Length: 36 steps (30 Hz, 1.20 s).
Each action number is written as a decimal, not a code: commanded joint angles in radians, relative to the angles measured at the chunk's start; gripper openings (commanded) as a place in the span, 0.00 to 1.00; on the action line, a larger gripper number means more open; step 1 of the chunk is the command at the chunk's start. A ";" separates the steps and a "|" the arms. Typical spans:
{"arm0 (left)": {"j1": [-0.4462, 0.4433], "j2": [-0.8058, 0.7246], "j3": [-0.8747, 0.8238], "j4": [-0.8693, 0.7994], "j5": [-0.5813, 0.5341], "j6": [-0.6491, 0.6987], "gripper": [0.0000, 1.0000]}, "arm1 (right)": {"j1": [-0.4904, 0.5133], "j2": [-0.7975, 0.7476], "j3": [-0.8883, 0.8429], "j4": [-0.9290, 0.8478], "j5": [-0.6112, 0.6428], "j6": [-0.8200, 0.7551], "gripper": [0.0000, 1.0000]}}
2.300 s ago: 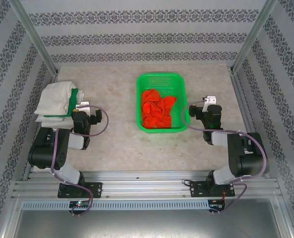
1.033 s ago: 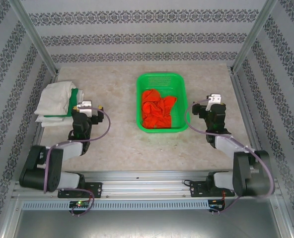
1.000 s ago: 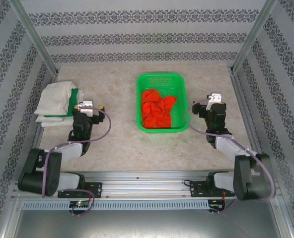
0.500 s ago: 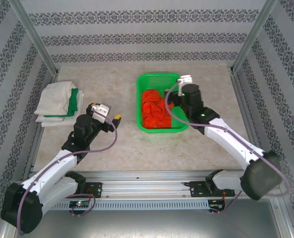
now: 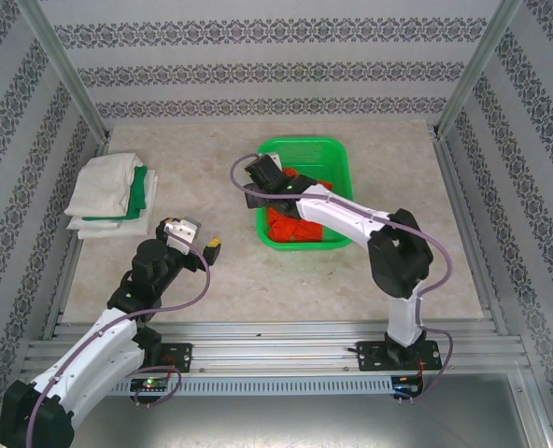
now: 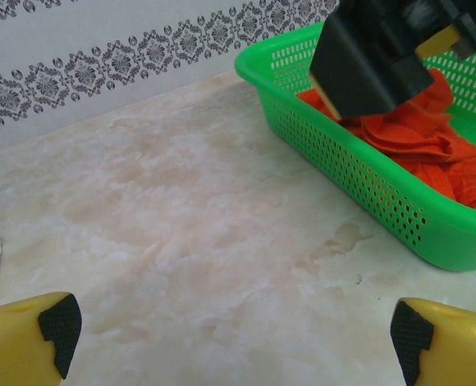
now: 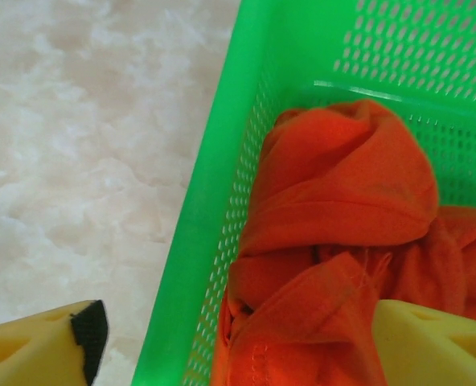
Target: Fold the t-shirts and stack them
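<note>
Marble table [image 5: 239, 275], grab stage I reckon: right gripper [image 7: 238, 342], jaws apart, straddles the green basket [image 7: 222, 185] wall over the orange t-shirt [image 7: 342, 185]; left gripper [image 6: 230, 342] gapes empty. Next: pinch the basket wall.

Left arm [image 5: 90, 341] and right arm [image 5: 347, 213]: smooth white link shells between large, rounded, matte black joint housings, on black base plates [image 5: 150, 357]. A thin translucent purple cable [image 5: 205, 271] runs along each arm. Left gripper [image 6: 238, 342] and right gripper [image 7: 238, 342]: yellow fingers [image 6: 17, 350], black pads [image 6: 59, 323] at the inner tips. Pale grey camera block [image 5: 181, 229] on the left wrist
</note>
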 commanded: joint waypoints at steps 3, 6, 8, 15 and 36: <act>-0.015 -0.014 0.000 -0.019 -0.011 -0.010 1.00 | 0.000 0.095 0.124 -0.107 0.002 0.065 0.72; -0.016 -0.013 -0.001 -0.018 -0.010 -0.009 1.00 | -0.002 0.149 0.175 -0.130 -0.010 0.066 0.61; -0.017 -0.011 -0.001 -0.017 -0.010 -0.006 1.00 | -0.004 0.178 0.203 -0.143 -0.020 0.066 0.54; -0.017 0.008 0.009 -0.019 0.032 0.001 1.00 | -0.022 0.225 0.257 -0.174 -0.047 0.050 0.25; -0.107 0.278 0.096 0.177 0.161 -0.018 1.00 | -0.328 0.013 0.049 -0.065 -0.025 -0.420 0.08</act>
